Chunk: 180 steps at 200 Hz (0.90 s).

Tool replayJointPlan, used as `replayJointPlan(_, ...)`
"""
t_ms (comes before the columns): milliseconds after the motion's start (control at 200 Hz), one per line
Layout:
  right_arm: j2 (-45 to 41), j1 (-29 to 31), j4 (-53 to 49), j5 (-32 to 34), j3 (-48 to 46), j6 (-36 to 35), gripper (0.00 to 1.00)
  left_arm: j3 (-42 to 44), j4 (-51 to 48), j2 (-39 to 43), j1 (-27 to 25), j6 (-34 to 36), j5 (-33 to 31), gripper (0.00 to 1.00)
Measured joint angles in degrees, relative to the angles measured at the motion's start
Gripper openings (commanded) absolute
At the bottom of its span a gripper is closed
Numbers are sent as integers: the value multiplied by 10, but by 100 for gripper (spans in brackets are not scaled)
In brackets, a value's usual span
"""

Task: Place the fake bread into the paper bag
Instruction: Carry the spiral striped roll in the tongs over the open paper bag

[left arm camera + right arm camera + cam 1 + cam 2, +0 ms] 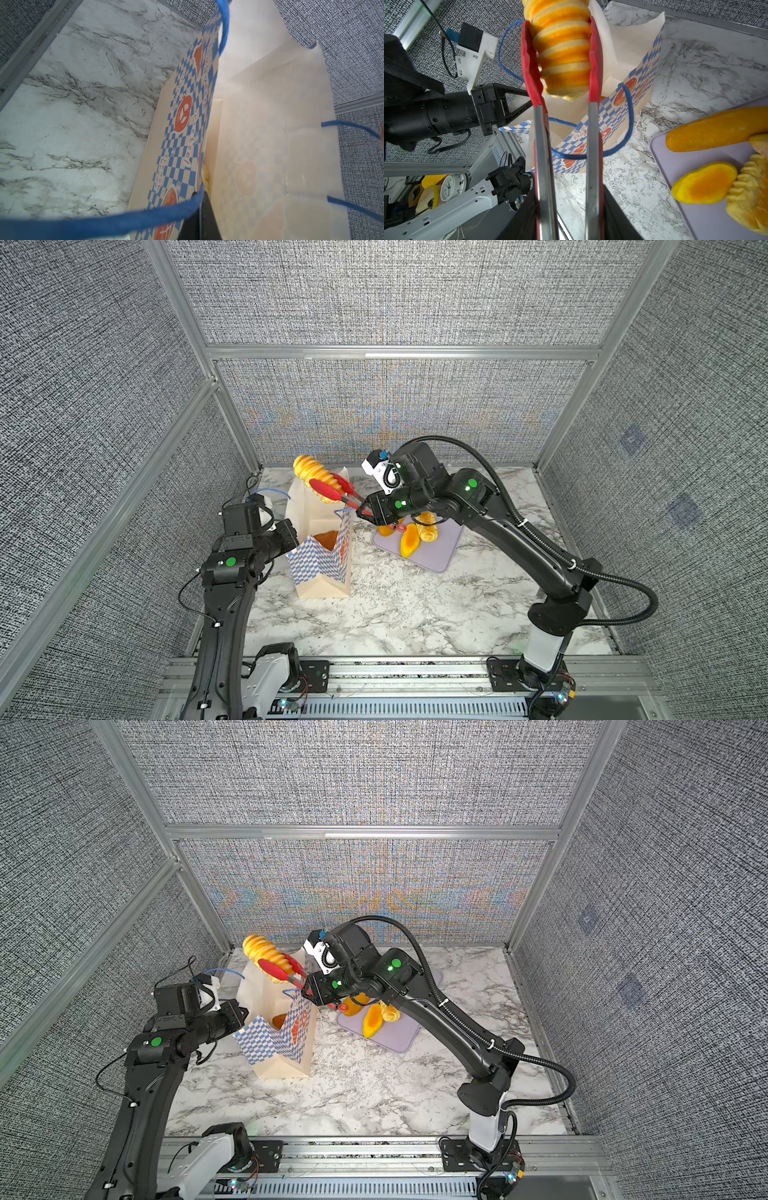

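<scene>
Steel-armed red tongs point(542, 145) fill the right wrist view. The right end effector point(365, 509) is clenched on their handles, and they squeeze a ridged loaf point(562, 52) of the fake bread. That loaf hangs above the paper bag point(320, 568), over its far rim and not yet inside the mouth. On the bag's near-left rim the left end effector point(293, 537) is pinched shut on the paper, apparently keeping the mouth open. At least one brown piece point(326, 539) already lies inside the bag. Several more loaves point(716, 128) wait on the lavender tray point(440, 551), on the desk point(395, 614) just right of the bag, so I judge the task partway done.
</scene>
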State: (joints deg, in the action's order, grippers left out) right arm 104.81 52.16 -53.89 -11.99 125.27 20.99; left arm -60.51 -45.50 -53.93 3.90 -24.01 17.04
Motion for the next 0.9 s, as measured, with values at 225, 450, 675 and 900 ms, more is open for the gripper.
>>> replayJointPlan(225,3,5,0,9,0,-3,44,2,1,2,0,0,0,4)
replayJointPlan(450,9,8,0,10,-1,-6,44,3,2,2,0,0,0,4)
replayJointPlan(675,10,13,-1,12,-12,-5,44,3,2,2,0,0,0,4)
replayJointPlan(900,9,17,-1,15,-20,-5,44,4,4,2,0,0,0,4)
